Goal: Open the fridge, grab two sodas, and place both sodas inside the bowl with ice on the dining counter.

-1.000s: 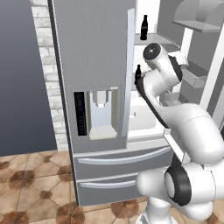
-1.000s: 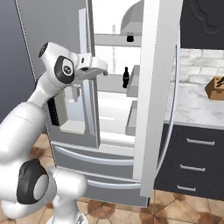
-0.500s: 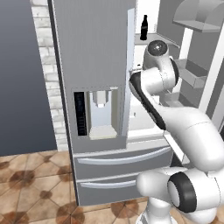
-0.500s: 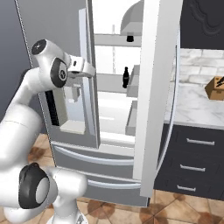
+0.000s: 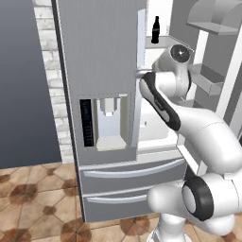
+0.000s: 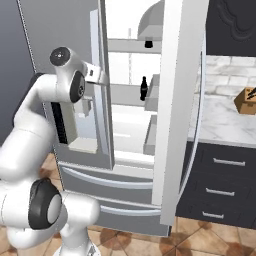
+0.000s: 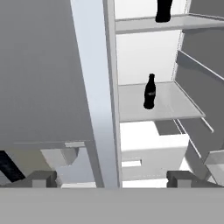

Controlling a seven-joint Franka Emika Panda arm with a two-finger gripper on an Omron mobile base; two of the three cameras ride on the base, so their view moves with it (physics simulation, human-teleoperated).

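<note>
Stood tall and grey, the fridge (image 5: 101,56), left door shut with its dispenser recess (image 5: 110,123) facing out, right door (image 6: 175,110) swung wide, two bottom drawers (image 5: 132,170) closed; white interior exposed with grey shelves; seen in the right base view a marble-look counter (image 6: 225,122) over dark cabinets (image 6: 220,185) to the right of the open door, a small brown box (image 6: 246,100) on it; brown tiled floor (image 5: 33,208) below.

Reached up from the base, the white arm (image 5: 165,101), wrist bent toward the inner edge of the left door at about the height of the upper shelves; seen in the hand view the claw (image 7: 113,178) spread to its full width, nothing between its tips, the edge of the left door rising straight up between them; touching nothing so far as could be told.

Stood upright on the middle shelf (image 7: 157,107), one soda (image 7: 150,91), near the shelf's left part, well apart from the claw; same bottle visible in the right base view (image 6: 143,88) past the door edge; stood on the shelf above, the second soda (image 7: 164,9), just its lower body within the hand view, whole in the left base view (image 5: 155,29) near the top of the open compartment; both untouched.
</note>
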